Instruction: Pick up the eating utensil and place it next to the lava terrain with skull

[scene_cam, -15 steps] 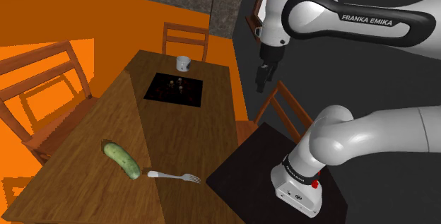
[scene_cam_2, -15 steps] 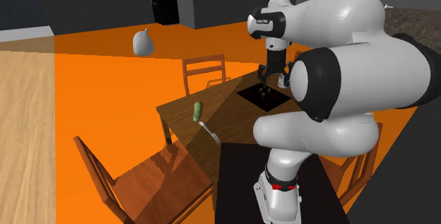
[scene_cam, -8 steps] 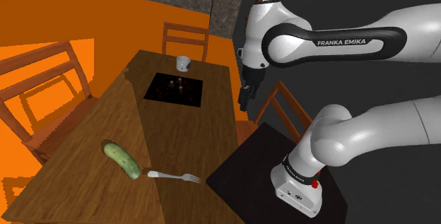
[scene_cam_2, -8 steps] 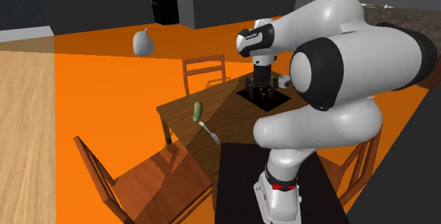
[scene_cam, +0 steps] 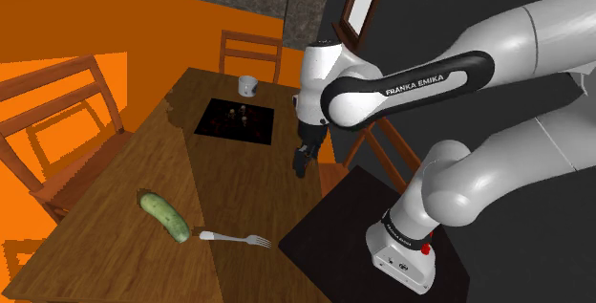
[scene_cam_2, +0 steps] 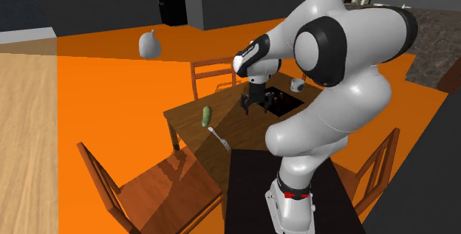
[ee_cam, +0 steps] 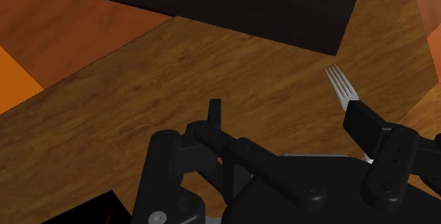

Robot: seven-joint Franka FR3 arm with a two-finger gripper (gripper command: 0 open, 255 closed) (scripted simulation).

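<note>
A silver fork (scene_cam: 234,239) lies on the wooden table (scene_cam: 239,182) near its front edge, tines toward the stand; it also shows in the second exterior view (scene_cam_2: 219,138). The wrist view catches the fork's tines (ee_cam: 341,85) just beyond the right finger (ee_cam: 364,120). The lava terrain (scene_cam: 235,119) is a black square slab with small figures, farther back on the table (scene_cam_2: 281,100). My gripper (scene_cam: 301,164) hangs open and empty above the table, between slab and fork (scene_cam_2: 255,105). Its fingers stand apart, with bare wood between them (ee_cam: 288,116).
A green cucumber (scene_cam: 164,215) lies beside the fork's handle. A white mug (scene_cam: 248,85) stands behind the slab. Wooden chairs (scene_cam: 250,54) surround the table. The black stand (scene_cam: 334,225) abuts the table's near side. A grey pear-shaped thing (scene_cam_2: 150,44) shows over the orange floor.
The arm has swung down from beside the table's far edge toward the shoulder view's left. The gripper is now lower and over the table. Fork, cucumber and slab have not moved.
</note>
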